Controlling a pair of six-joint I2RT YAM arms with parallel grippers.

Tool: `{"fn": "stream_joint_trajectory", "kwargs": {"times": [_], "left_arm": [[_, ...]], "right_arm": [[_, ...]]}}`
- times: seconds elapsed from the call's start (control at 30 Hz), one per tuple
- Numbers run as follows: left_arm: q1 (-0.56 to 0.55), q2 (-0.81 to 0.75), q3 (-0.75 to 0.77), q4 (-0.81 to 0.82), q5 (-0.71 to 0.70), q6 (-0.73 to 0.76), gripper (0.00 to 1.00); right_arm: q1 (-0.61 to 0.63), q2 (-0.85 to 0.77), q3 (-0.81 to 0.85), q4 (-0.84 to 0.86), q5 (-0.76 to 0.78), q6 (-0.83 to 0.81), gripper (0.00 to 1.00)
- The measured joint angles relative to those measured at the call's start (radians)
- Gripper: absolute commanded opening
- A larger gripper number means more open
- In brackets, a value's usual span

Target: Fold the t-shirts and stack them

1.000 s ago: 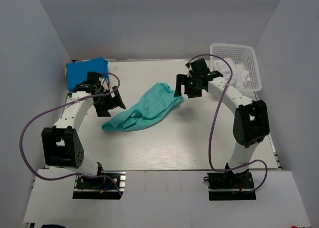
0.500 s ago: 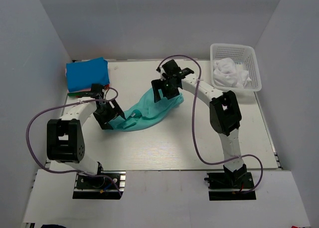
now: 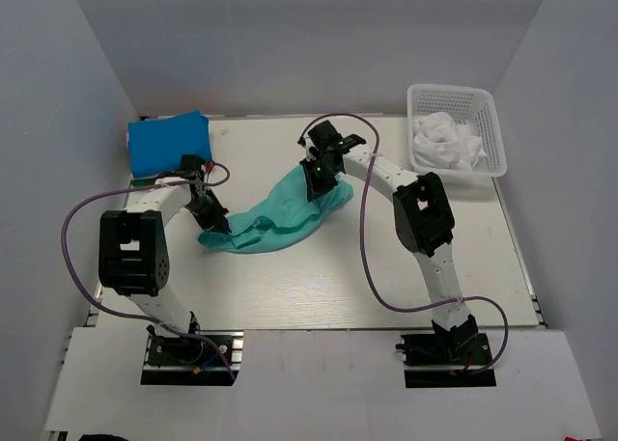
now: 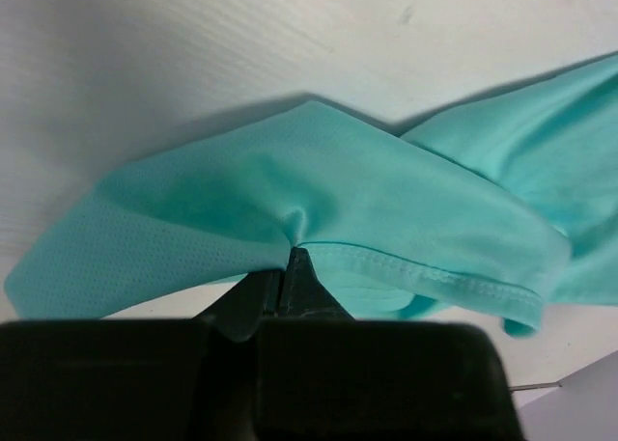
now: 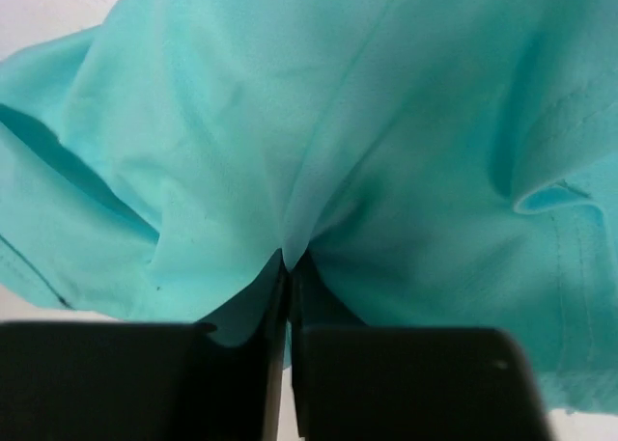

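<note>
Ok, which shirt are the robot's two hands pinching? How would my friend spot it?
Start at the white table and look at its middle. There lies a crumpled teal-green cloth t-shirt, pinched by the left gripper and the right gripper. Unlike the folded bright blue t-shirt in the far left corner, it is unfolded.

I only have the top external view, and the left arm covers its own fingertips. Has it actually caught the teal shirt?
Observer: Yes. In the left wrist view the left gripper is shut, with a fold of the teal t-shirt pinched at its tips.
Operator: And the right one?
Observer: In its wrist view the right gripper is shut too, and the cloth puckers into its closed tips.
</note>
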Motion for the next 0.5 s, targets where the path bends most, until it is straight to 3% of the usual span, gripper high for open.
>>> {"fn": "stream_joint_trajectory", "kwargs": {"times": [0.3, 0.5], "left_arm": [[0.000, -0.061, 0.053, 0.052, 0.013, 0.047, 0.00], [0.000, -0.090, 0.211, 0.089, 0.036, 0.062, 0.00]], "right_arm": [[0.004, -0.042, 0.005, 0.010, 0.024, 0.029, 0.00], [-0.006, -0.085, 0.174, -0.012, 0.132, 0.060, 0.00]]}}
